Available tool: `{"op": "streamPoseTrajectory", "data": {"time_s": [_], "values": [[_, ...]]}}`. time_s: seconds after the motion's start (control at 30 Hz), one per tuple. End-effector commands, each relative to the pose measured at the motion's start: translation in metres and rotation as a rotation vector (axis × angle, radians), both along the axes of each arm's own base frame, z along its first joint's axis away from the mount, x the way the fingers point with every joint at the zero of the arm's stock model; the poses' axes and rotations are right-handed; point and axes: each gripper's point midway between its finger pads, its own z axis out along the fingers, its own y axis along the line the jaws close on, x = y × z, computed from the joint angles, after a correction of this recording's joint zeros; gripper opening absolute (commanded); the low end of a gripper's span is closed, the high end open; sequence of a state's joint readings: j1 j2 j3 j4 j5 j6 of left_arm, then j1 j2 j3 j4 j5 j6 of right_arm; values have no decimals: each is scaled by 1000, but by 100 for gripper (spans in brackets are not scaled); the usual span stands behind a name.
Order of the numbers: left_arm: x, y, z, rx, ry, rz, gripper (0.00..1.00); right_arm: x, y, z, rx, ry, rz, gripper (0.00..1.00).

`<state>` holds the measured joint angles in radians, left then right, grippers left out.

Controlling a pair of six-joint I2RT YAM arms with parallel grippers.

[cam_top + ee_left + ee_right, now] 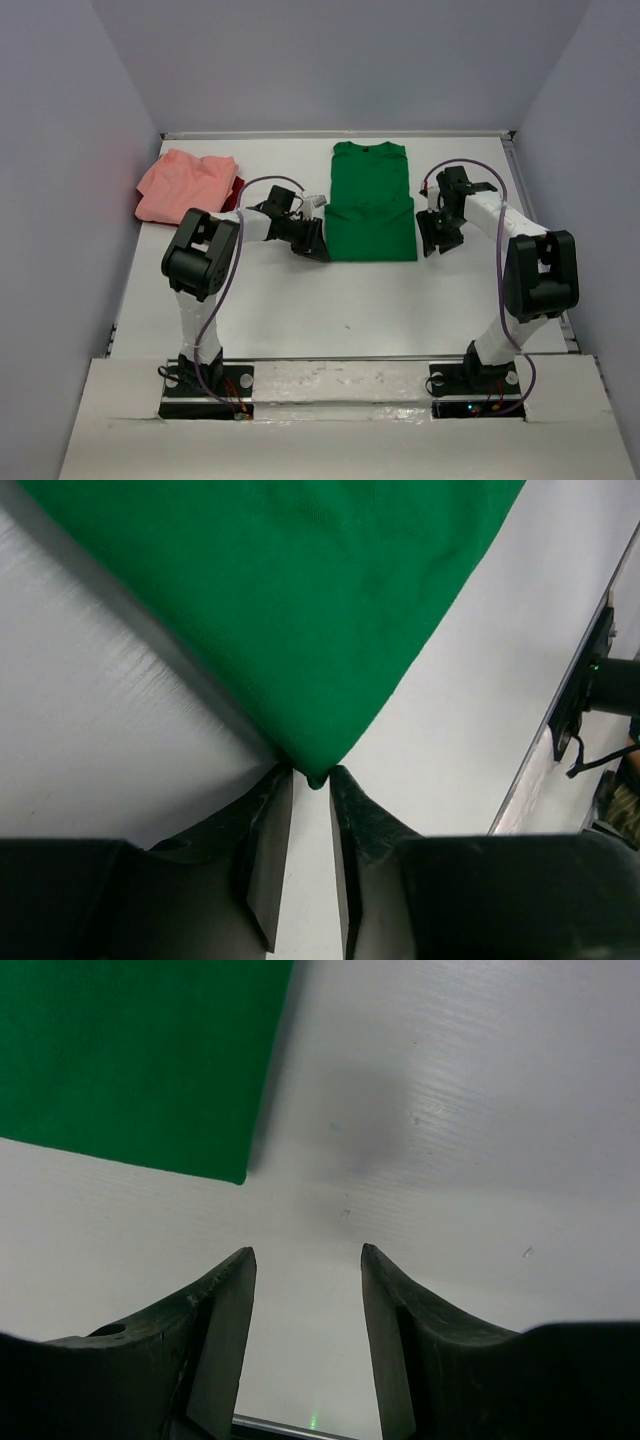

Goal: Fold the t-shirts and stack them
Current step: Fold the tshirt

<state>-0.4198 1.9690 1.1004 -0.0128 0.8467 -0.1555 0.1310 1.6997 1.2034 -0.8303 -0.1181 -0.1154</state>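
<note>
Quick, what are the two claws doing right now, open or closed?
Left gripper: closing around a corner of the green t-shirt.
Right gripper: open, holding nothing.

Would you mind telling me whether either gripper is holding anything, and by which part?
The left gripper is closing on the green shirt at its near left corner; the right gripper is open and holds nothing.

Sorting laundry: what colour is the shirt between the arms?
The shirt is green; top view.
</note>
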Motion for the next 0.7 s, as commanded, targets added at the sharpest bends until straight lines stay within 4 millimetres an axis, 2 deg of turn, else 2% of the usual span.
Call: {"op": "streamPoseTrajectory", "data": {"time_s": [0.0, 0.37, 0.53, 0.67], "values": [[-1, -5, 3, -2, 3, -24, 31, 5, 6, 9, 44, -16, 18, 52], [0, -12, -1, -4, 17, -44, 28, -1, 16, 6, 99, 20, 41, 51], [2, -13, 0, -1, 5, -49, 20, -4, 20, 4, 125, 44, 51, 51], [3, -13, 4, 0, -7, -50, 8, -6, 21, 0, 125, 68, 42, 51]]}}
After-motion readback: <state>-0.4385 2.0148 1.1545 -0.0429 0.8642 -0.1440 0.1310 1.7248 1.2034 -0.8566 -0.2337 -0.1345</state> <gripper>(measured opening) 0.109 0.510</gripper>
